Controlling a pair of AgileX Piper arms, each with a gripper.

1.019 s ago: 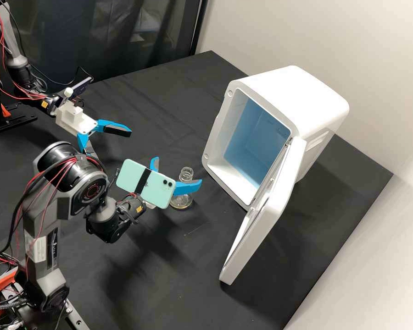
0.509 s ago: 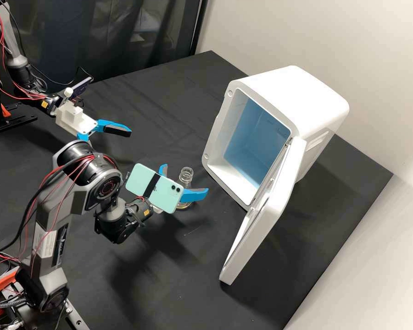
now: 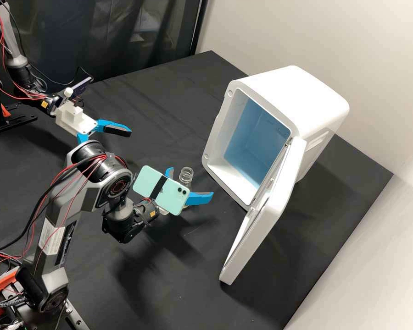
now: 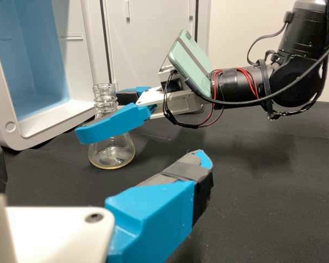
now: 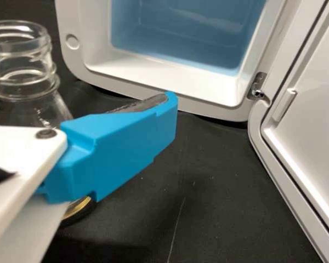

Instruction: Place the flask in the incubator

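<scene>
Flask (image 4: 111,145) stands upright on the black bench (image 3: 170,91), just in front of the incubator (image 3: 298,96). The incubator's door (image 3: 266,206) hangs wide open and shows the blue chamber. My right gripper (image 3: 190,183) is spread, with one blue finger on each side of the flask at about neck height. I cannot tell whether either finger touches the glass yet. My left gripper (image 3: 106,137) is also spread. It hangs over the bench well apart from the flask and holds nothing.

I judge the flask to be light: it is small, of clear glass, and looks nearly empty, with perhaps a yellowish trace at the bottom. It is stiff and will not give under my pads, so a hard squeeze could crack it. The smooth glass will be slippery. The cone-shaped body slopes, so fingers closed there would tend to ride up it. I would rather close on the straight neck, just under the ridged lip, which would stop it sliding down. A gentle, even pinch should do. I should keep it upright and clear of the chamber's lower rim.
</scene>
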